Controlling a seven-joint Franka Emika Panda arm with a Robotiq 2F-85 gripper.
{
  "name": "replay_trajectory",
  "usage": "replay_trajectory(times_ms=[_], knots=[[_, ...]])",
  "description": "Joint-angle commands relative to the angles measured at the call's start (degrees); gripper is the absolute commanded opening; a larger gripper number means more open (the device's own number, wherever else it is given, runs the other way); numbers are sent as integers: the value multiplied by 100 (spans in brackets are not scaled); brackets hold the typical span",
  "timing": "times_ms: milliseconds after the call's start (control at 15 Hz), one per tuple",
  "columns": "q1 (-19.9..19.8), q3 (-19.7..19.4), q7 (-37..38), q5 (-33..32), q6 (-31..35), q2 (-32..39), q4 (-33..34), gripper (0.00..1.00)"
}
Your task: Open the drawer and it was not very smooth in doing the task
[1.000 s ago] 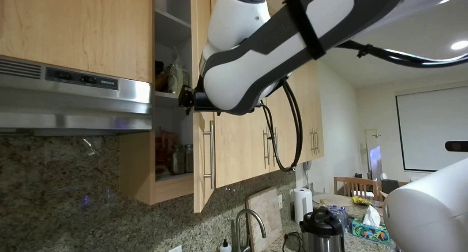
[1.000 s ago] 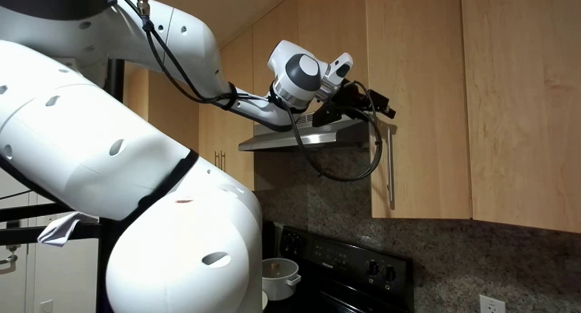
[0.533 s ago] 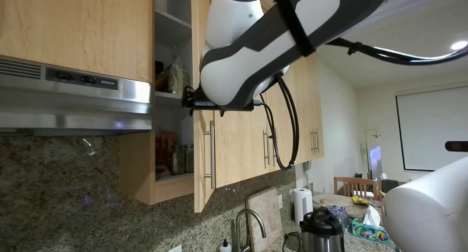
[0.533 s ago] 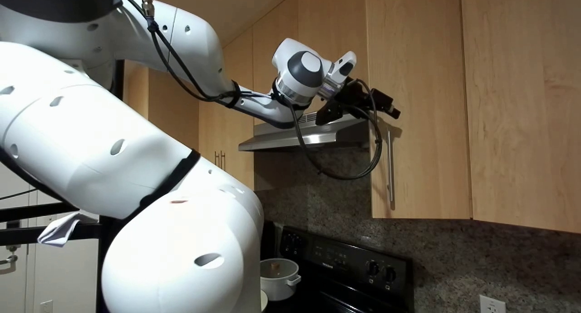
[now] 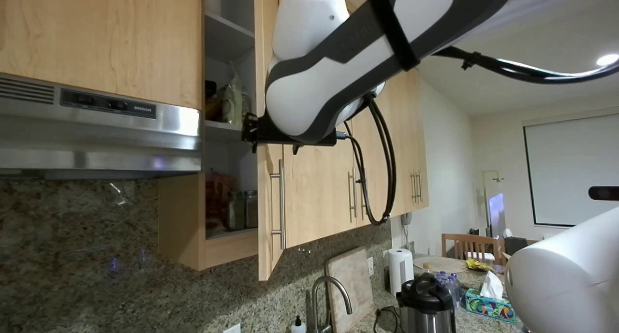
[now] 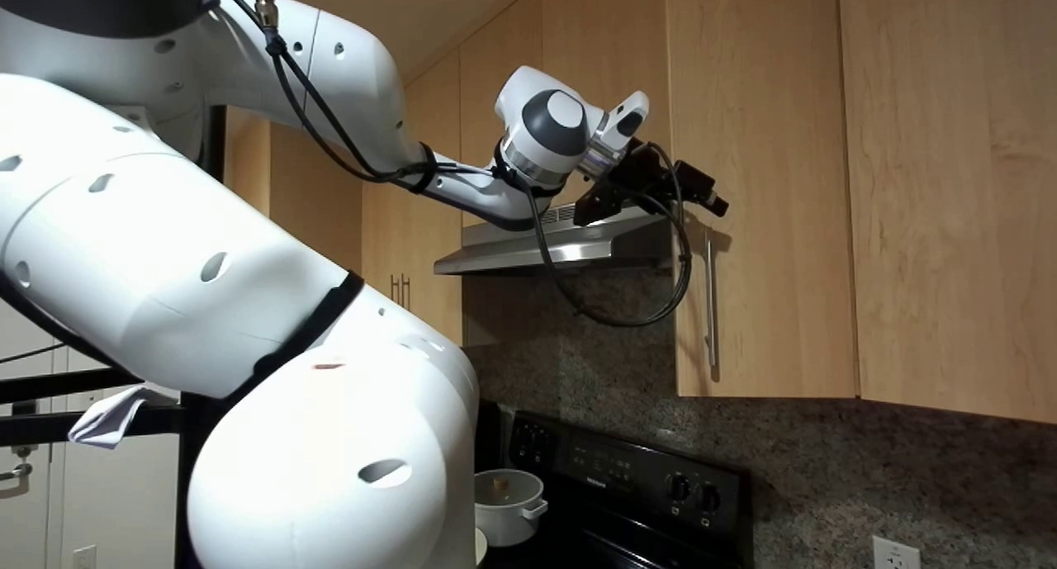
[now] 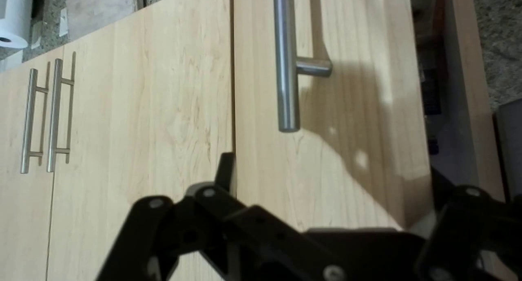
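A robot gripper [image 5: 274, 148] stood around the free edge of a partly opened cabinet door [image 5: 270, 202]
From left to right in an exterior view: a range hood [image 5: 101, 152] read "BROAN", the only legible word; exposed shelves [image 5: 227, 23]; then the narrow door, its bar handle [image 5: 282, 202] ungripped below the gripper's widely parted, unclamped jaws; opening seemed well begun, a wider swing probably left

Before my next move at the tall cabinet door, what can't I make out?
Bar handle of the cabinet door: one end cut off by the wrist view's top edge.
Gripper finger at the cabinet door's open edge: dark and blurred in the wrist view, contact unclear.
Cabinet interior: partly hidden by the cabinet door in an exterior view.
Jars: contents too dim in an exterior view.
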Motion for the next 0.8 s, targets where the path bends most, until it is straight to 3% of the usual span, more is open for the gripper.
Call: replay_trajectory(times_ms=[0, 733], knots=[[399, -408, -45, -122, -108, 109, -142, 100], [1559, -1631, -522, -194, -155, 94, -584, 100]])
